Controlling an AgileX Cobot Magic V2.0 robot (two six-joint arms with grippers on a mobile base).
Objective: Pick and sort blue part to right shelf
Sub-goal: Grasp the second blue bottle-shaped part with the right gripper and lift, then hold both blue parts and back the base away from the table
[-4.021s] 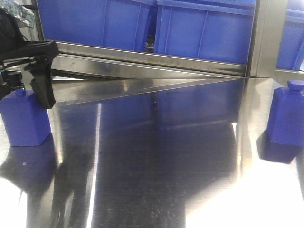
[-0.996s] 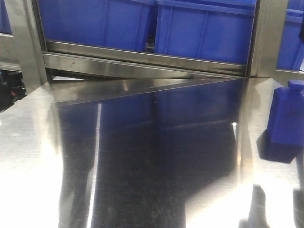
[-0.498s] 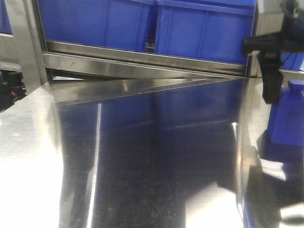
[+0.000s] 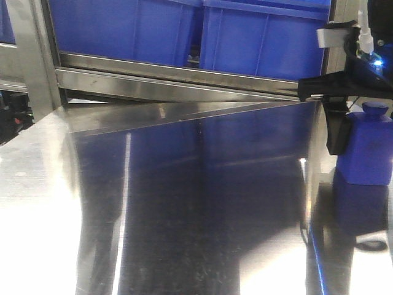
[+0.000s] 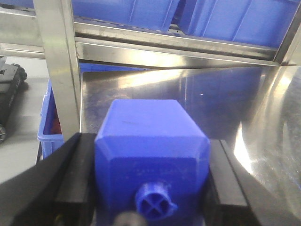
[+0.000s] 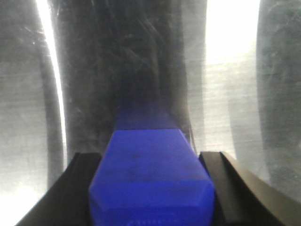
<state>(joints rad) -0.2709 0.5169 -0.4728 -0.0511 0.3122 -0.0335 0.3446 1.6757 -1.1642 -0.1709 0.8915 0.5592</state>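
Note:
Two blue parts show. One blue part stands on the steel table at the far right, and my right gripper is down around it. In the right wrist view its black fingers press both sides of this blue part. My left gripper is shut on the other blue part, held off the table before a steel post; it is outside the front view. The right shelf runs along the back with its blue bins.
A steel upright stands at the table's back left corner and another upright at the back right. Below the table's left edge sits a small blue crate. Bright glare patches lie on the table.
The left gripper and its blue part have left the front view. The right gripper came down from the upper right and closed around the right part, which shifted slightly left.

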